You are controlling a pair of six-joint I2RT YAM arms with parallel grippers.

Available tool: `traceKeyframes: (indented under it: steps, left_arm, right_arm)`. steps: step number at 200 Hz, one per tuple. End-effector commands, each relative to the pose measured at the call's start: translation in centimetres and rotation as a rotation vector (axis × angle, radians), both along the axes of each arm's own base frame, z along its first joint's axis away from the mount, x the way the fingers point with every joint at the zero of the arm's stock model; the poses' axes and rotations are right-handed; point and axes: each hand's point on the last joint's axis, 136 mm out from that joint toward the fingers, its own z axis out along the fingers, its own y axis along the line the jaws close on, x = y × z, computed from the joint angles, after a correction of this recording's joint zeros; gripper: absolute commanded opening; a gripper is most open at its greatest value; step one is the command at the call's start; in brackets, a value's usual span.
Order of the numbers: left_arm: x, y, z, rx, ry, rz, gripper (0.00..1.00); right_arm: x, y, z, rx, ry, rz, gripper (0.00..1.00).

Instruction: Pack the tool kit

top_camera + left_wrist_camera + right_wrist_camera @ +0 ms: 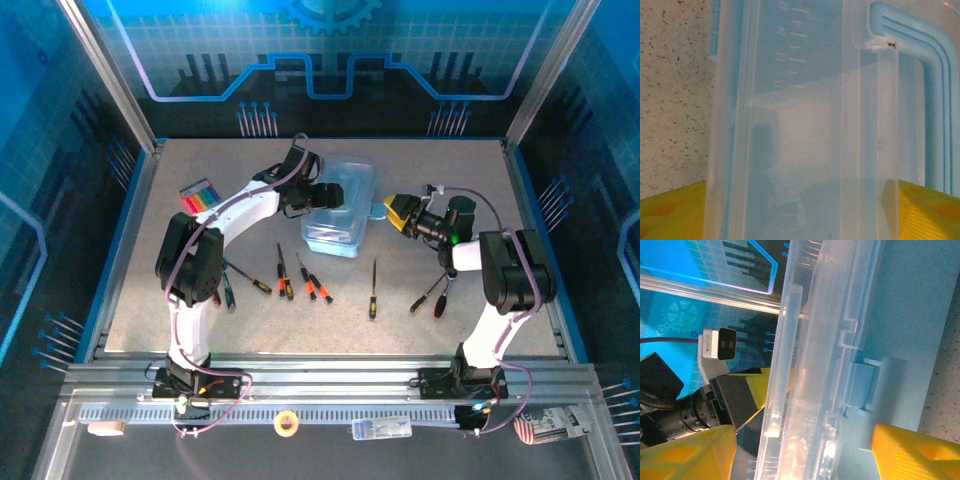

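Item: clear plastic box [345,180] with blue trim, mid-table [450,165], between both grippers.
Screwdrivers [285,273]: loose in a row on the table, nearer the arm bases, outside the box.
Left gripper [802,210]: yellow fingers wide either side of a box wall; grasp or not, cannot tell.
Right gripper [805,450]: fingers released, at the blue latch on the box's side.

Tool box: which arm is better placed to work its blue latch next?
Probably right. The right claw stands open directly facing the blue latch on the tool box. The left claw sits at the box's opposite side, better suited to steadying it.
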Motion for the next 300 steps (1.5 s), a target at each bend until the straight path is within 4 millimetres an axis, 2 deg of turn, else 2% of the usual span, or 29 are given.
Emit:
traceKeyframes:
  steps: [1,41,109,168,200,214,216,222,260,300]
  left_arm:
    - [-4.4,3.3,-7.2,0.165,0.265,0.045,0.78]
    - [-4.4,1.2,-5.1,0.06,0.257,0.018,0.78]
    - [-3.4,-0.8,-1.8,-0.04,0.207,0.031,0.75]
    - [-1.4,-2.2,2.1,-0.198,0.109,0.073,0.75]
    - [0.0,-2.5,2.9,-0.258,0.058,0.119,0.74]
    - [0.4,-2.9,3.2,-0.295,0.043,0.123,0.73]
    - [0.4,-2.9,3.2,-0.3,0.042,0.125,0.73]
    - [0.5,-3.0,3.3,-0.314,0.041,0.129,0.73]
    - [0.4,-3.5,4.0,-0.383,0.013,0.123,0.74]
    - [0.2,-3.5,4.4,-0.425,-0.012,0.122,0.74]
  right_arm:
    - [-0.4,-1.3,-1.4,-0.129,0.033,-0.043,0.73]
    - [-1.2,-2.2,-0.9,-0.275,0.028,-0.089,0.75]
    - [-1.5,-1.6,-0.8,-0.292,0.027,-0.06,0.76]
    - [-0.6,-0.1,2.1,-0.278,-0.04,-0.017,0.78]
    - [0.5,1.2,3.8,-0.285,-0.073,0.013,0.78]
    - [0.6,1.5,3.3,-0.294,-0.058,0.016,0.78]
    - [1.0,1.5,4.1,-0.293,-0.077,0.011,0.78]
    - [1.3,1.5,4.5,-0.294,-0.086,0.007,0.78]
    - [1.8,1.7,4.1,-0.299,-0.076,0.005,0.78]
    - [1.4,4.0,4.0,-0.277,-0.083,0.072,0.73]
